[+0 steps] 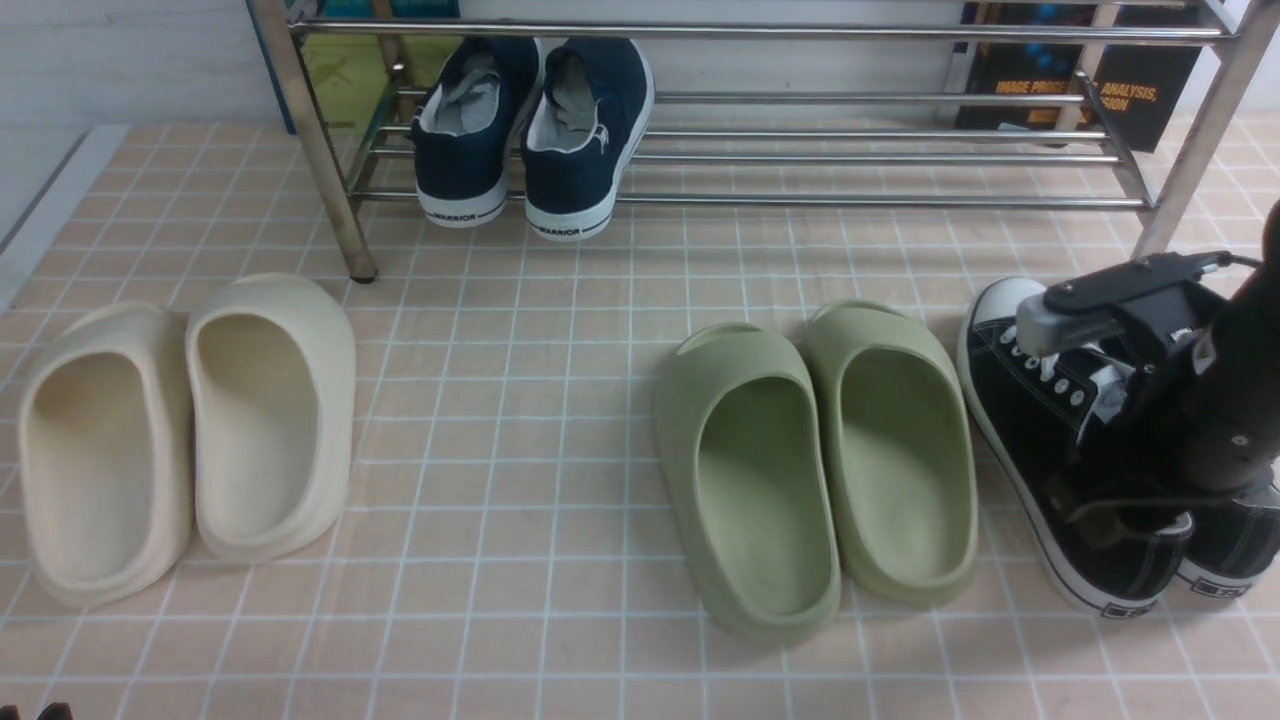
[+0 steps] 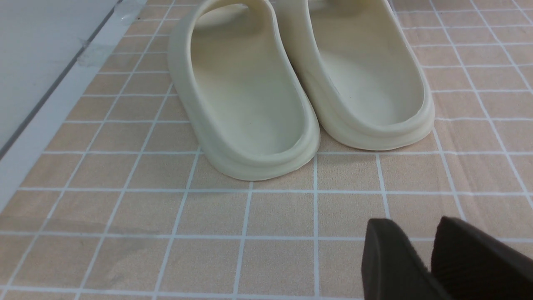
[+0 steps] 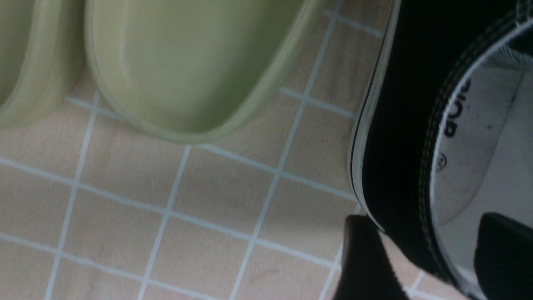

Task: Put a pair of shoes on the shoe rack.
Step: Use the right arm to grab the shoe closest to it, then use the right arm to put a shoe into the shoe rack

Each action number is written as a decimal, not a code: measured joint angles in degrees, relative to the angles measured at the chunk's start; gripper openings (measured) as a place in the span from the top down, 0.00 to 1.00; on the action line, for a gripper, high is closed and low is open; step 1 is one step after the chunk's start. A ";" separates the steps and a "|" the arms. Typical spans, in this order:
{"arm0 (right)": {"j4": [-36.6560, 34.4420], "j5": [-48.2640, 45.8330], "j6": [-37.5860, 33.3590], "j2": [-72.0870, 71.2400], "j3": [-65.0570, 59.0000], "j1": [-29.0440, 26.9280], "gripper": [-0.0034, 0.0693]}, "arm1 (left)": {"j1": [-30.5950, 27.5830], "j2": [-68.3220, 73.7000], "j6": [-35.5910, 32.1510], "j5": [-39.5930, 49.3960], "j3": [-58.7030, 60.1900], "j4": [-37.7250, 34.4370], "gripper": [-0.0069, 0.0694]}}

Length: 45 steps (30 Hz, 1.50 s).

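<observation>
Right tool (image 3: 431,237) spread wide, astride the side wall of one black sneaker (image 3: 395,125)

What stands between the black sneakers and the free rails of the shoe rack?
Only the right front leg of the shoe rack, just beyond the toes of the black sneakers. Tiles between are bare; rails are free right of the navy sneakers.

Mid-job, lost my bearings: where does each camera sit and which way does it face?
Front: between the arms, facing forward to the shoe rack; right arm at right.
Left wrist: near the floor, facing cream slides; left claw tips show.
Right wrist: looking down on a black sneaker and green slide; right claw straddles the sneaker's side.
Shared: front also shows both slides and sneaker.
</observation>
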<state>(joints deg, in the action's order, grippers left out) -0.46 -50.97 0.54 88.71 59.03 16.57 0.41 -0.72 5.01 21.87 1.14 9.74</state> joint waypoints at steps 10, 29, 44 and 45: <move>2.36 3.69 0.00 7.68 0.30 -0.05 0.48 | 0.00 0.00 0.00 0.00 0.00 0.00 0.64; 0.90 -6.55 -3.48 1.78 15.28 0.06 0.95 | 0.00 0.00 0.00 0.00 0.00 0.00 0.62; 1.90 -8.65 -5.12 22.70 43.86 0.06 0.95 | 0.00 0.00 0.00 0.00 0.00 0.00 0.61; 2.14 -8.50 -5.75 24.18 45.59 0.06 0.95 | 0.00 0.00 0.00 0.00 0.00 0.00 0.61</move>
<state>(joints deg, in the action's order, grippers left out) 1.68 -59.47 -5.22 112.89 104.62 16.63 0.41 -0.72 5.01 21.87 1.14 9.74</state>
